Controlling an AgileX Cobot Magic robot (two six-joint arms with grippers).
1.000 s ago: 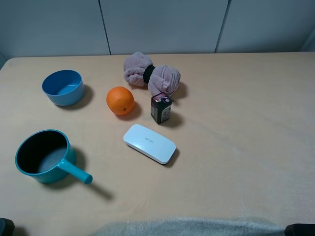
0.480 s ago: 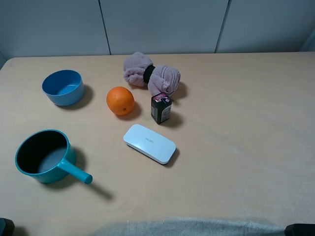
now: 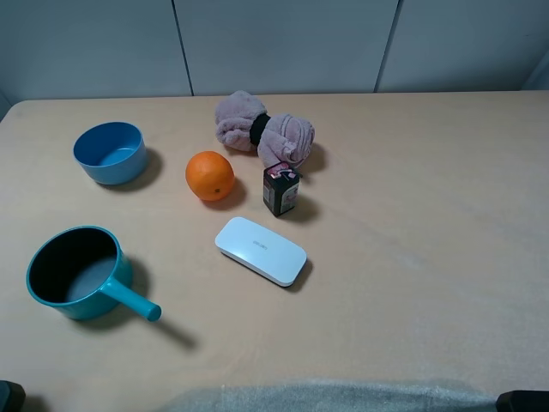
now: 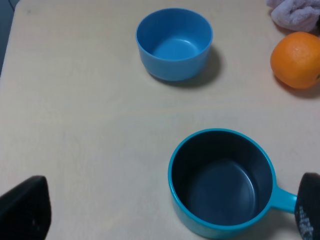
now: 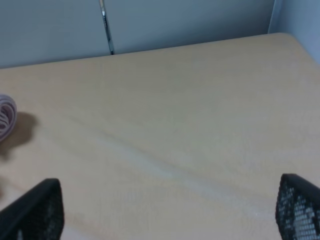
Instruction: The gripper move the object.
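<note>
On the surface (image 3: 429, 257) nothing is moving since a second ago: the box (image 3: 280, 190) is standing untouched beside the orange (image 3: 209, 175). Both pincers (image 4: 165, 215) (image 5: 170, 210) are waiting wide open, so the task is not starting yet.

the table (image 3: 429, 257) has a matt, pale tan surface with a faint cloth-like grain. the towel (image 3: 262, 129) is soft, fuzzy mauve cloth, cinched by a black band (image 3: 258, 129). the orange (image 3: 209, 175) has a finely dimpled skin with a slight sheen. the bowl (image 3: 109, 152) looks like smooth blue plastic, softly glossy. the pot (image 3: 77, 273) is teal outside with a dark, matt lining. the case (image 3: 260, 250) is smooth white plastic, satin. the box (image 3: 280, 190) looks like dark printed card with a pink top. the left fingers (image 4: 25, 212) and right fingers (image 5: 298, 207) are matt black, with a fine dotted texture on one right pad.
</note>
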